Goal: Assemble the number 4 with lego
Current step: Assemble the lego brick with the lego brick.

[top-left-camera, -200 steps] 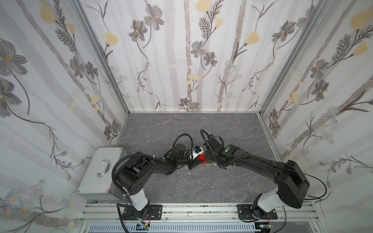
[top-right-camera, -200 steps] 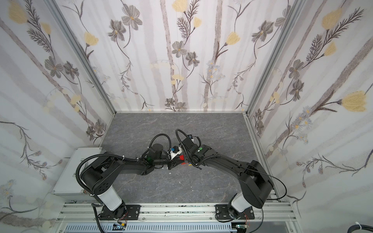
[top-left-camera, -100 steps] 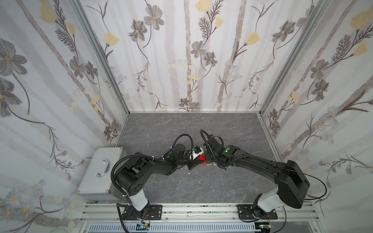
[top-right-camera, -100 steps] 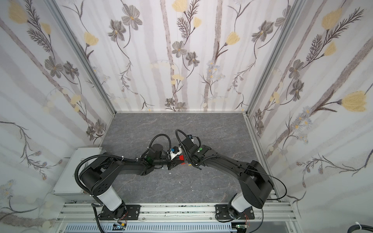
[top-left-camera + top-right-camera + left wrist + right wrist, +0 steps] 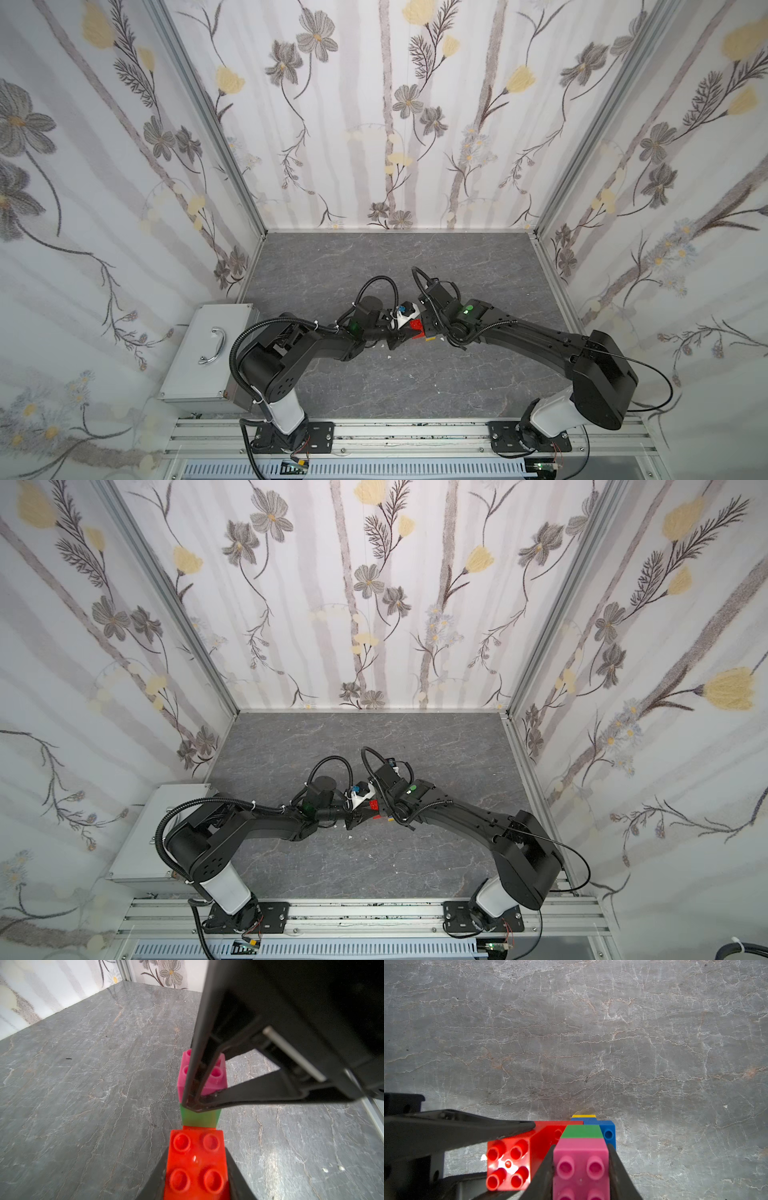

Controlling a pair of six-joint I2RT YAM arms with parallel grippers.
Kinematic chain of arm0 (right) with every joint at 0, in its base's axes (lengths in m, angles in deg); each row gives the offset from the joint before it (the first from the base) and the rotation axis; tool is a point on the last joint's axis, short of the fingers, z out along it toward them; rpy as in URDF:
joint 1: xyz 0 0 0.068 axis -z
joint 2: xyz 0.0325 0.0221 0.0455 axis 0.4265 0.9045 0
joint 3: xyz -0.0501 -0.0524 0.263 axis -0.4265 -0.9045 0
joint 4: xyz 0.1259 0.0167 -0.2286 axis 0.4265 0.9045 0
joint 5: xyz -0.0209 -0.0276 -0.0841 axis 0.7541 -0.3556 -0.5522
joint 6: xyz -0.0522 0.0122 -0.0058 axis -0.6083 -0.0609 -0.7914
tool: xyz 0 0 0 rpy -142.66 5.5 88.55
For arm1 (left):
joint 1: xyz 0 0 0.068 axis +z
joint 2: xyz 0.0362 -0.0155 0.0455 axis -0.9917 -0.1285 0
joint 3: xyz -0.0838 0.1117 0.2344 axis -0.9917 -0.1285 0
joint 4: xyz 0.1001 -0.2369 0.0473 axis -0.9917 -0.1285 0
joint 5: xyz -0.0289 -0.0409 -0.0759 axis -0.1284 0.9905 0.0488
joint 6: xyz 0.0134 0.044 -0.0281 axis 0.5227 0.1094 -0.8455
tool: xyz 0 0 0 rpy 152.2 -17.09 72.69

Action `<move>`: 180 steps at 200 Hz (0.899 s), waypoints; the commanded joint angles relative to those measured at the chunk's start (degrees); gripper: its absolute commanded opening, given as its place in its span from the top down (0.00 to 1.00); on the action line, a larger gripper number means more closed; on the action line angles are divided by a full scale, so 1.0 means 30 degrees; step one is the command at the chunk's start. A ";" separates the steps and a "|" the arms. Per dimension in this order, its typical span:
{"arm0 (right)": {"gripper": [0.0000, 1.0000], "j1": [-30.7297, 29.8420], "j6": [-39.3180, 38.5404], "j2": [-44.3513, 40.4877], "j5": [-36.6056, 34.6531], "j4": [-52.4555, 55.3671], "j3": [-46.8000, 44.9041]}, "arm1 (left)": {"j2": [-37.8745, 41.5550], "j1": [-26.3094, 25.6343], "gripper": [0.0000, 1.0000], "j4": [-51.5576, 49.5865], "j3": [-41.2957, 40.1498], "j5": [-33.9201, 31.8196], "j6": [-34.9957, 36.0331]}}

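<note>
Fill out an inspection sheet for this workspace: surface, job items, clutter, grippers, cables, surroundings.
Surface: grey marbled table.
Job's things: number 4 between the two arms; pink brick over green brick, blue brick and yellow brick; red brick at its side.
Clutter: white specks on the table.
Grippers: left gripper fingers shut on the red brick; right gripper shut on the pink brick.
Cables: black cables loop above both wrists.
Surroundings: floral walls; metal case beside the left arm.
</note>
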 commanded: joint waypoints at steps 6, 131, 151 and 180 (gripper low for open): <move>1.00 -0.0009 0.0522 0.0500 0.2070 0.2326 -0.0422 | -0.0014 0.0008 1.00 -0.2571 -0.0416 -0.0947 0.0252; 1.00 -0.0016 0.0631 0.0454 0.2080 0.2327 -0.0396 | -0.0099 -0.0050 1.00 -0.6514 0.1191 -0.0664 0.2639; 1.00 -0.0025 0.0647 0.0427 0.2070 0.2307 -0.0426 | -0.0126 -0.0054 1.00 -0.7810 0.1644 -0.0443 0.3078; 1.00 -0.0046 0.0690 0.0402 0.2072 0.2318 -0.0455 | 0.0032 -0.0050 1.00 -0.9385 0.1946 -0.0526 0.3623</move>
